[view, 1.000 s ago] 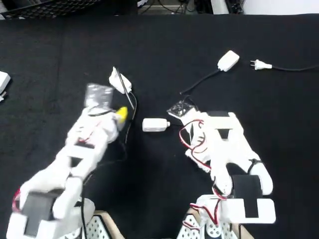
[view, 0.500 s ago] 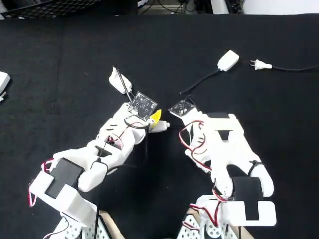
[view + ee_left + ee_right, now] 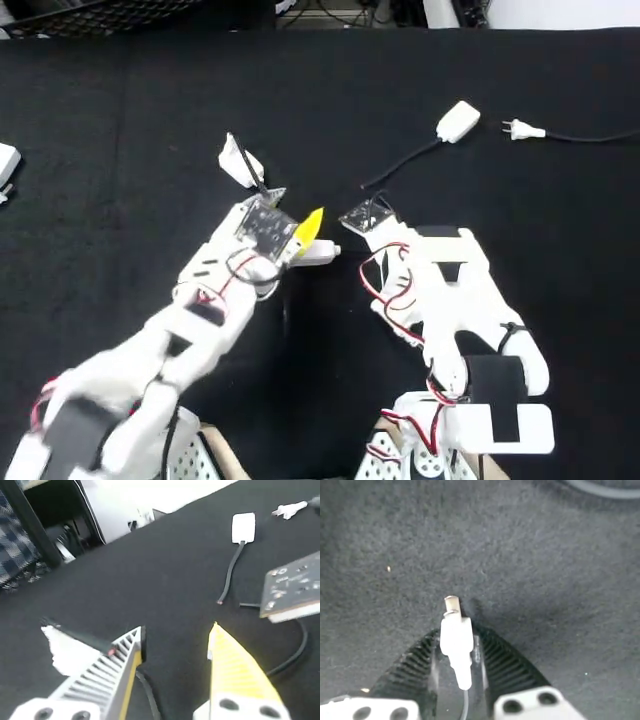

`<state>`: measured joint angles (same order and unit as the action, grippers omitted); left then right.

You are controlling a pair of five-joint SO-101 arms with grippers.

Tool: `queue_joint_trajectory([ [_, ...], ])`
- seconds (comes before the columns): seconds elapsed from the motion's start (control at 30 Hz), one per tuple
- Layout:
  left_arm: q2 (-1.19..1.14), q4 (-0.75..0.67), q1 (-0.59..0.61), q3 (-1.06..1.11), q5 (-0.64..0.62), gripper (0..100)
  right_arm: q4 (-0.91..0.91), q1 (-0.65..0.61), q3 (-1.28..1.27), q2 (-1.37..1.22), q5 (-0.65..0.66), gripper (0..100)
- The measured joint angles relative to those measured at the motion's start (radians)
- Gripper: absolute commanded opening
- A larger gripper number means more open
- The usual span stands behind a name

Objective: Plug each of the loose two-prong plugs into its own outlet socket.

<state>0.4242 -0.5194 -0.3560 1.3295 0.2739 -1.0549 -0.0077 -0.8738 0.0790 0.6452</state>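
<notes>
I count one loose plug [image 3: 521, 129] and one held plug [image 3: 455, 635] (so two in all). White sockets [image 3: 458, 121] number three.

White socket block [image 3: 324, 254] — half beneath left arm [image 3: 200, 305]

The black tabletop cloth [image 3: 545, 555] looks matt and fuzzy, kinda felt-like. The small white plastic plug [image 3: 456, 640] is smooth with a bit of sheen, and its tip is dull metal. The left gripper [image 3: 175, 632] has a matt yellow plastic finger [image 3: 230, 670].

Black table [image 3: 110, 90]: corded white socket [image 3: 458, 121], loose plug [image 3: 521, 129] just beside it, white block [image 3: 320, 253] near the middle.
</notes>
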Motion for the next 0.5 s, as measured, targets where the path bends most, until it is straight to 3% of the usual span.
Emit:
queue_joint_trajectory([
  [0.13,0.195,0.358,0.02,-0.049,0.155,22,0.0,0.0,0.0,0.0,0.0,1.5],
  [0.27,0.261,0.746,0.018,-0.19,0.224,22,0.0,0.0,0.0,0.0,0.0,1.5],
  [0.5,0.08,1.068,0.015,-0.436,0.443,22,0.0,0.0,0.0,0.0,0.0,1.5],
])
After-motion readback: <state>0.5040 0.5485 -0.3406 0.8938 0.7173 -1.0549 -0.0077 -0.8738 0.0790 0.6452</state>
